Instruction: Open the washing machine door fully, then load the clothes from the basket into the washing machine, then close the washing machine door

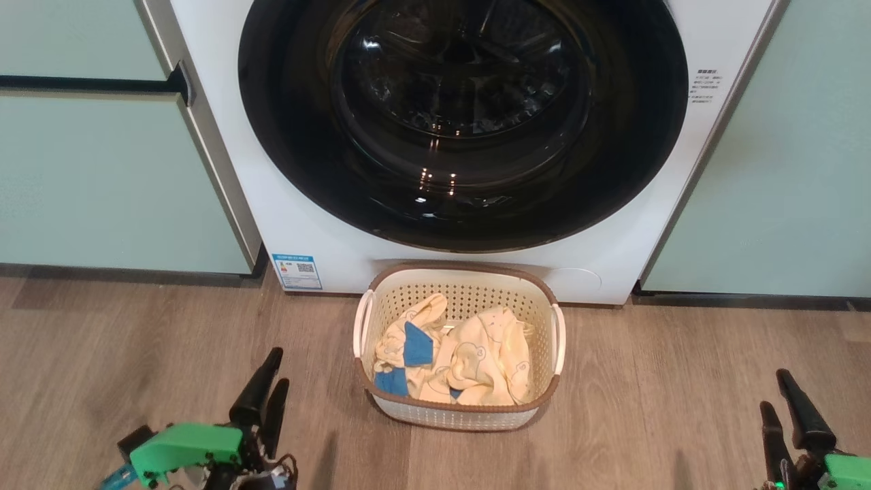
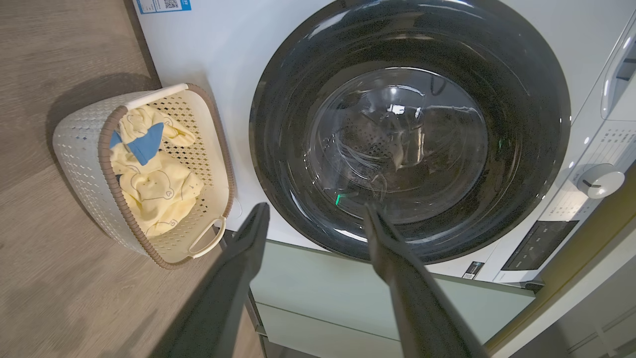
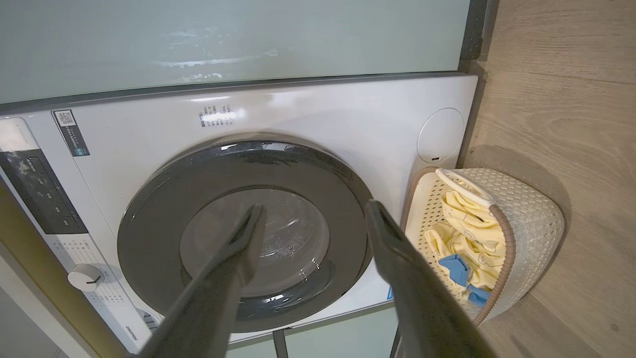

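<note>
A pale green flat-fronted cabinet fills the left side, above a grey-brown wood-plank floor. Near the floor's lower left corner hovers the left gripper, its two long dark fingers spread wide and holding nothing. Next comes the big white front-loading washing machine, with a small blue sticker at its lower left corner. Its large round glossy black door with a bulging clear glass window is shut flat against the front, and no handle can be made out. On the floor right at the machine's foot, beneath the door's lower edge, stands a small rectangular cream perforated plastic basket with a brown rim. Inside lies a loose, crumpled pile of soft pale yellow clothes with faint bear outlines and blue patches. At the floor's lower right corner is the right gripper, equally wide open and empty. A second pale green cabinet closes the right side. Likely risks: fingers sliding off the slick door edge, an arm nudging the light basket aside, or limp garments snagging on the rim and dropping.
</note>
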